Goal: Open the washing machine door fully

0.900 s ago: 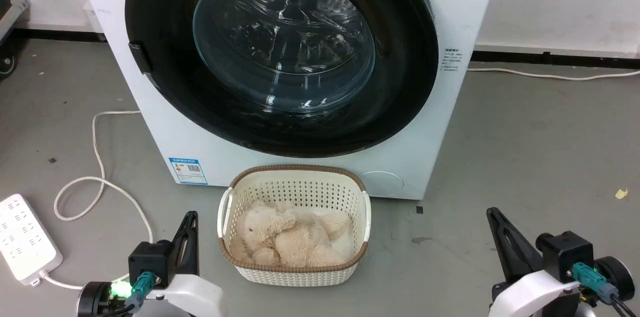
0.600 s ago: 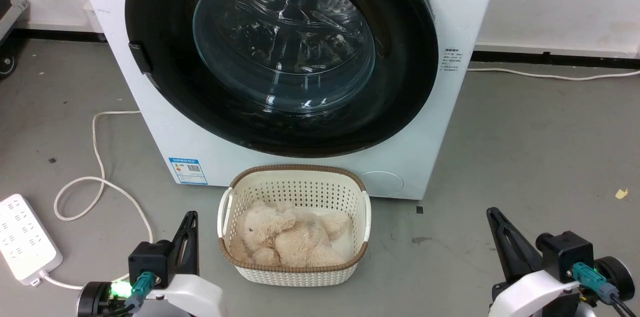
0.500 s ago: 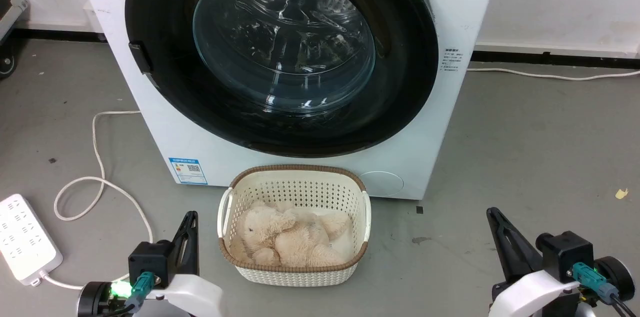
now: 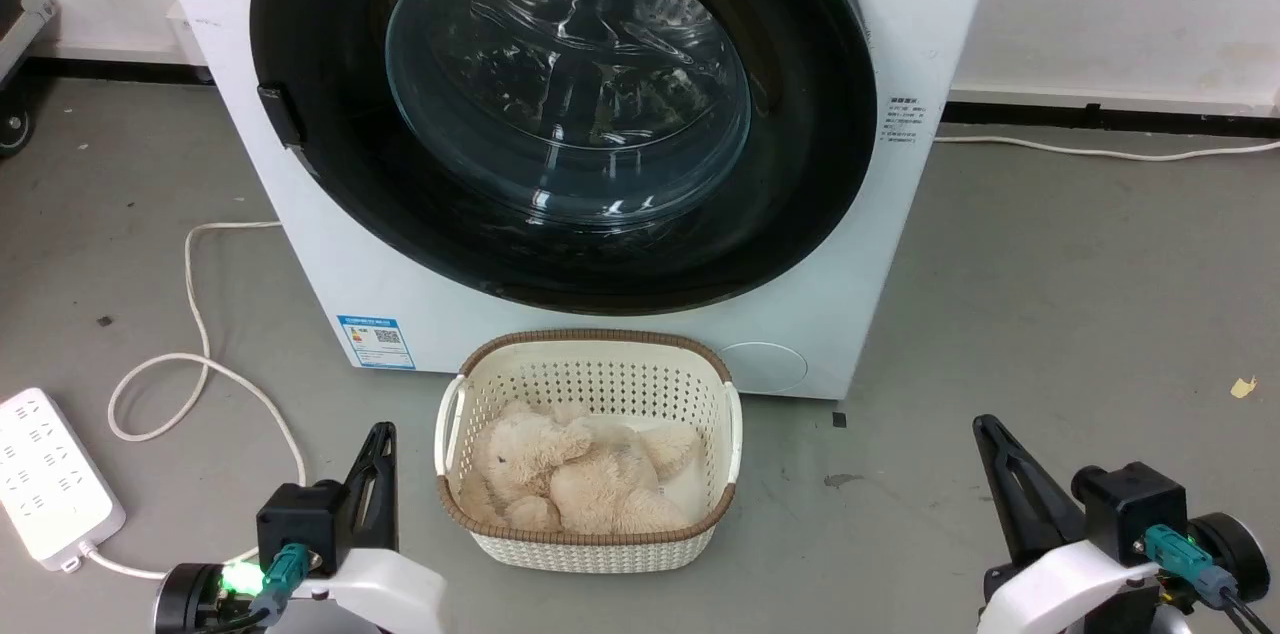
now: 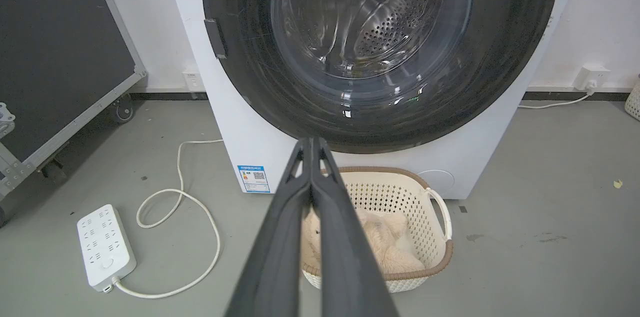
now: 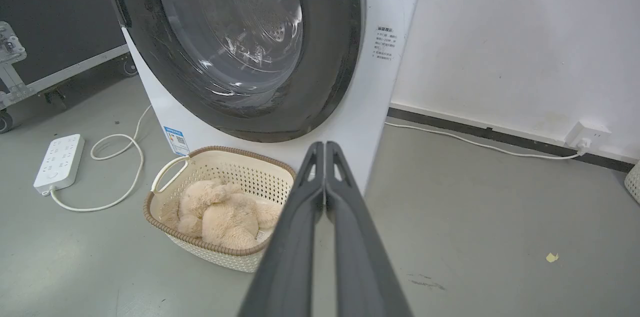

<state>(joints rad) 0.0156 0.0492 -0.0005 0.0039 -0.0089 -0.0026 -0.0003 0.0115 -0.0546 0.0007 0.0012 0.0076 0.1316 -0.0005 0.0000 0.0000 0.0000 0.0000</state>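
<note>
The washing machine door [image 4: 820,114] is a large round glossy black ring with a bulging clear glass window, lying flat against the white machine front. Its small black handle [image 4: 282,117] sits on the left rim, also seen as the handle [image 5: 215,38] and the handle [image 6: 118,10]. My left gripper [image 4: 380,434] rests low at the lower left, shut and empty, its fingertips together in the left wrist view [image 5: 311,141]. My right gripper [image 4: 985,426] rests at the lower right, shut and empty, tips touching in the right wrist view [image 6: 324,145]. Both are well short of the door.
A cream laundry basket [image 4: 590,554] holding a beige plush toy [image 4: 580,474] stands on the floor right before the machine. A white power strip [image 4: 45,479] and its looping cable [image 4: 195,314] lie at the left. A black wheeled case [image 5: 60,52] stands further left.
</note>
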